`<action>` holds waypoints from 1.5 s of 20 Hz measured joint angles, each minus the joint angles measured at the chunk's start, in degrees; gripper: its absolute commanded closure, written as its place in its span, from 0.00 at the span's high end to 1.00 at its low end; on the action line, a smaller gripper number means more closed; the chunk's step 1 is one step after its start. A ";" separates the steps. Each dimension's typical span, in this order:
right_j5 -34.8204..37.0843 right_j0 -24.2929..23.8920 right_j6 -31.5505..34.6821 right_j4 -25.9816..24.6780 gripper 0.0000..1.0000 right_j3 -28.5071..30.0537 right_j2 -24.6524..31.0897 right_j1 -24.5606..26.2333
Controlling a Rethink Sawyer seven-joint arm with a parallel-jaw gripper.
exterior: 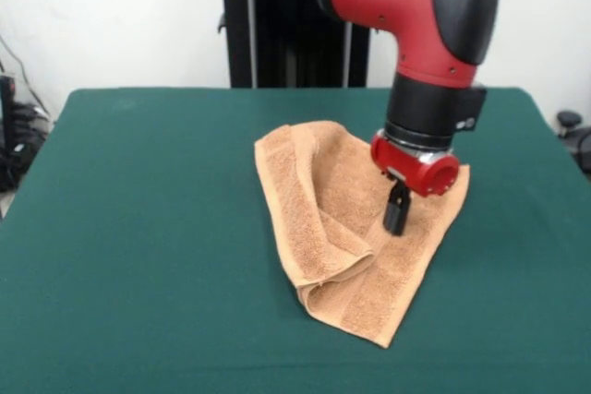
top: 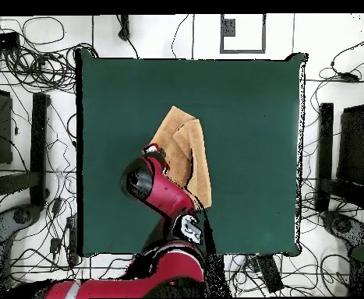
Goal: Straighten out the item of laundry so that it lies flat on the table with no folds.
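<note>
Reading the front view: the towel (exterior: 355,228) lies a little right of centre on the table (exterior: 138,256), folded lengthwise, its left part doubled over into a thick ridge that runs down to a rolled lip near the lower end.
Gripper, front view: the gripper (exterior: 397,214) hangs from the red wrist just right of centre, its dark tip down on or just above the towel's right part; I cannot tell whether the fingers are apart or together.
Overhead view, towel: a narrow tan shape at mid-frame, with one layer visibly lapped over another along its length.
Overhead view, arm: the red arm comes up from the bottom edge and covers the towel's lower left part, hiding the gripper.
Progress: judged early; the cloth is not flat in either view.
Left to do: opening the long fold and smoothing the rolled end.
</note>
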 measured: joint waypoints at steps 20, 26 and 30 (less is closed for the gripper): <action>0.00 -7.75 0.00 -14.30 0.00 -0.01 4.72 -1.03; 0.02 -7.90 0.00 -14.48 0.00 0.00 4.82 -1.06; 1.03 -8.28 0.00 -14.70 0.00 -0.32 5.00 -1.09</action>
